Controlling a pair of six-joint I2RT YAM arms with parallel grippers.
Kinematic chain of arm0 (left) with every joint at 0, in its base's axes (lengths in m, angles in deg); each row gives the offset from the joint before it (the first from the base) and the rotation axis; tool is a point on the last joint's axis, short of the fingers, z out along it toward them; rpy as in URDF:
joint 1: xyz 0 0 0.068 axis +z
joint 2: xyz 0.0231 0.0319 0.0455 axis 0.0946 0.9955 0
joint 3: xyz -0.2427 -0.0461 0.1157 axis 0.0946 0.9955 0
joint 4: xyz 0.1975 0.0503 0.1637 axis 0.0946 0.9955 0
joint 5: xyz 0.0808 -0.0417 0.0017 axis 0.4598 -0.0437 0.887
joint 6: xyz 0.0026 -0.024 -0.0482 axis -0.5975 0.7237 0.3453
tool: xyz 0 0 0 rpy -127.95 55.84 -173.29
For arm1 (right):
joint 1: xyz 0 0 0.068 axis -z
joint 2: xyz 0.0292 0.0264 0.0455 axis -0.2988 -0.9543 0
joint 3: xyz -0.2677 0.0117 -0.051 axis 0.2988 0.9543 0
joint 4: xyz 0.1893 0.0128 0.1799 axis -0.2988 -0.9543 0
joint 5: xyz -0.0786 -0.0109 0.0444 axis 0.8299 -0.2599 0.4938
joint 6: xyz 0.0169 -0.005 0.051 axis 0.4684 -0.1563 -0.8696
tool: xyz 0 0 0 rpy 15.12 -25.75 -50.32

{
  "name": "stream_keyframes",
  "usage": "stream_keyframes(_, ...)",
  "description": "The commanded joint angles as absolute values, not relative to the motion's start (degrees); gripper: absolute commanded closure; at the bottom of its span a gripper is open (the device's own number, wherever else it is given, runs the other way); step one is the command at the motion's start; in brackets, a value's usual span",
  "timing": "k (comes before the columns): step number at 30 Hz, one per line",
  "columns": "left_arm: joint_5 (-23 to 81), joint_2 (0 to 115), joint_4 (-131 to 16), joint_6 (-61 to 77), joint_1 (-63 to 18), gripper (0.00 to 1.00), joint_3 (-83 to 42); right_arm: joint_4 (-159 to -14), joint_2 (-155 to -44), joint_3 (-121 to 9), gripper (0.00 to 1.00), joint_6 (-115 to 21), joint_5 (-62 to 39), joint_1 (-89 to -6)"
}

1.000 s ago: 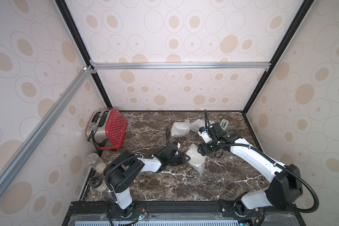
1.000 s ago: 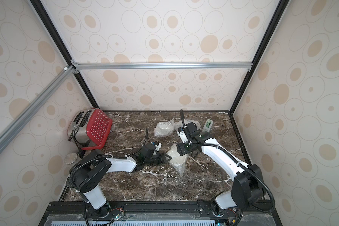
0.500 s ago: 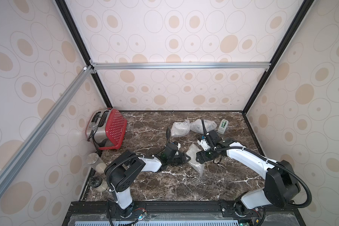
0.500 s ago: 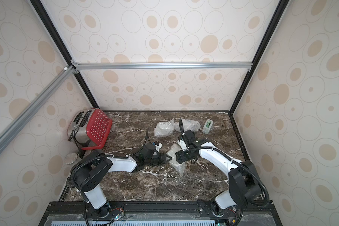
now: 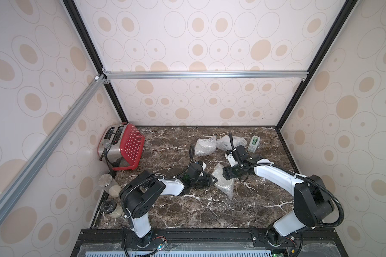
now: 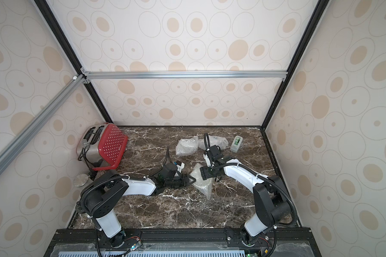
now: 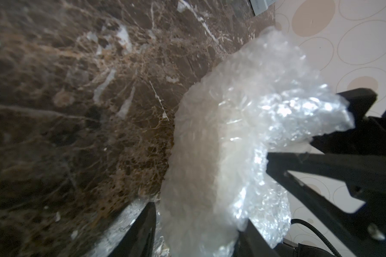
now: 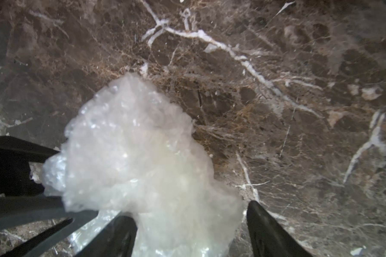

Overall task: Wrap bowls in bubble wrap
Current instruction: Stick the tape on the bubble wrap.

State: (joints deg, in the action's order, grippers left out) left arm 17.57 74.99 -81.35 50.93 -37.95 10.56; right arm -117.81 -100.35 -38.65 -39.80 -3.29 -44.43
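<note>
While the left end effector (image 5: pixel 211 179) stayed clamped on the centre bundle (image 5: pixel 225 189), the right end effector (image 5: pixel 226 176) came down over it.
Right jaws stood wide, straddling that bundle mid-worktop (image 5: pixel 187 211); its bowl was not clearly visible through the film. One wrapped bundle (image 5: pixel 205 145) and another (image 5: pixel 224 142) lay far, so this looked like the last wrap being tightened.

Left end effector (image 7: pixel 196 218) gripping, right end effector (image 8: pixel 188 211) spread wide, facing each other
</note>
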Motion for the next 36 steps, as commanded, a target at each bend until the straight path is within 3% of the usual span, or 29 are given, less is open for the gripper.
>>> stream_keyframes(1, 18.1, 74.9, -80.6, 50.9, -37.6, 0.49, 9.5, -116.1, -100.3, -39.7, 0.21, -41.0, -3.3, -43.0)
stream_keyframes(14, 18.0, 74.7, -80.0, 50.7, -37.6, 0.48, 9.4, -114.6, -102.2, -39.0, 0.22, -41.8, -11.0, -39.7)
stream_keyframes(36, 17.9, 75.2, -80.0, 50.7, -37.5, 0.49, 9.0, -105.7, -101.5, -27.5, 0.21, -44.8, -13.4, -36.7)
